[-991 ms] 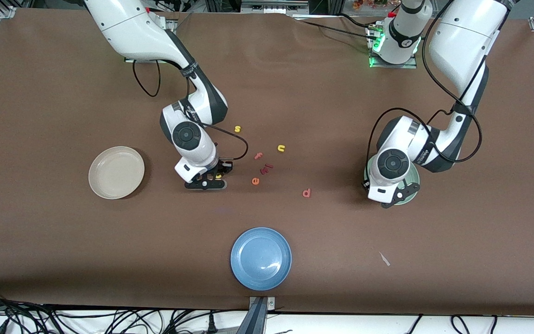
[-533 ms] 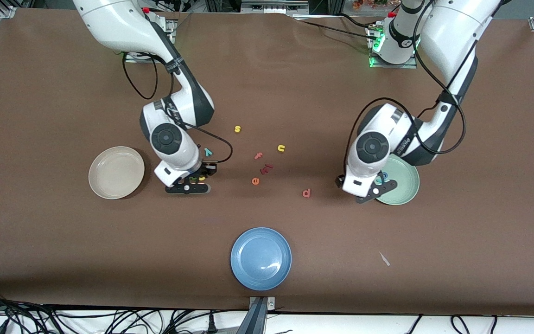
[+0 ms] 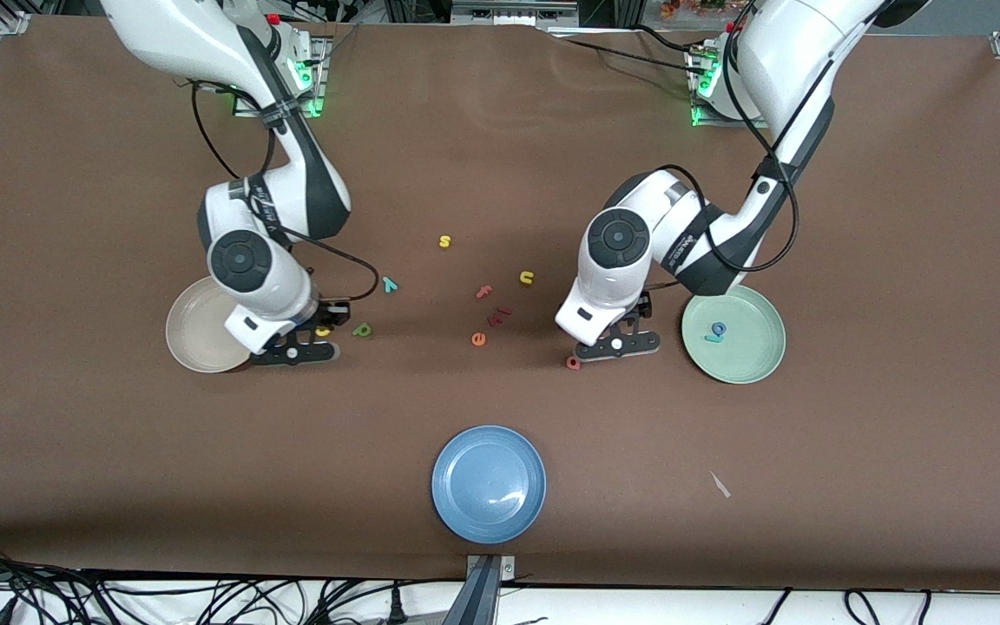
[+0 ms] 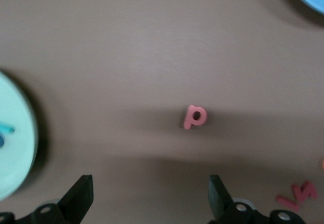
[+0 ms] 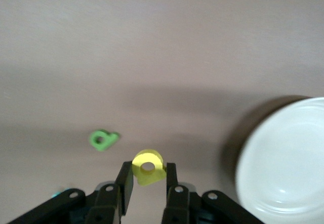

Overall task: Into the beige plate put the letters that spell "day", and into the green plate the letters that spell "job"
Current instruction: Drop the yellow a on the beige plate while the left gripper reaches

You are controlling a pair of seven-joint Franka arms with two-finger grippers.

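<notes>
The right gripper (image 3: 305,340) is clamped on the small yellow foam letter a (image 5: 148,167), which sits pinched between its two black fingers; it hangs over the brown bench (image 3: 500,130) just beside the rim of the round cream-beige plate (image 3: 196,334), at the middle left of the front picture. That plate holds no letter.

The tiny green foam letter d (image 3: 362,330) lies on the bench just beside that gripper, toward the picture's centre. The small teal foam letter y (image 3: 390,284) lies higher in the picture, near the d.

The left gripper (image 3: 617,345) hangs with its fingers spread wide and nothing between them, just above the centre right of the front picture. The small salmon-red foam letter p (image 4: 194,117) lies flat on the bench under it, showing at the gripper's lower edge in the front picture.

The round pale mint-green plate (image 3: 756,356) sits just beside the left gripper, toward the left arm's end of the bench. In it lie the blue ring-shaped foam letter o (image 3: 718,328) and the teal foam letter j (image 3: 712,338), close together.

A round blue plate (image 3: 489,483) sits at the lower centre of the front picture.
</notes>
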